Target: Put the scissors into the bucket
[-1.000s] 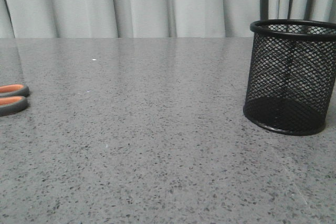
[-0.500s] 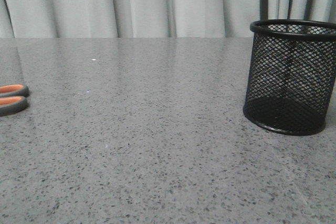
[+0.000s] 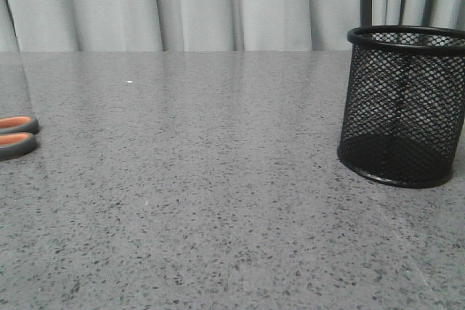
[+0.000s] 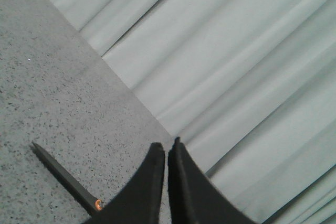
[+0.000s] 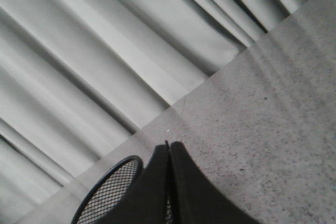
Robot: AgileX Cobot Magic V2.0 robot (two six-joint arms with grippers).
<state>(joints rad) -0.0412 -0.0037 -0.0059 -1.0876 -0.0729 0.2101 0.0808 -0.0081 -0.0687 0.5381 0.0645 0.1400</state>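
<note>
Two orange-lined grey handle loops of the scissors lie flat at the far left edge of the front view, on the speckled grey table; the rest of the tool is cut off by the frame there. In the left wrist view the slim dark blades rest on the same tabletop, pointing away from the left gripper, with a small orange spot at the pivot just beside the dark fingers. That gripper has its two fingers pressed nearly together, only a thin slit between the tips, and nothing is caught between them.

The bucket, a black wire-mesh cup, stands upright on the right side of the table, well apart from the scissors. Its see-through sides show nothing inside. The right wrist view catches part of its round rim close beside the right gripper, whose fingers likewise meet tip to tip and hold nothing. Pale pleated curtains hang behind the far edge of the table.
</note>
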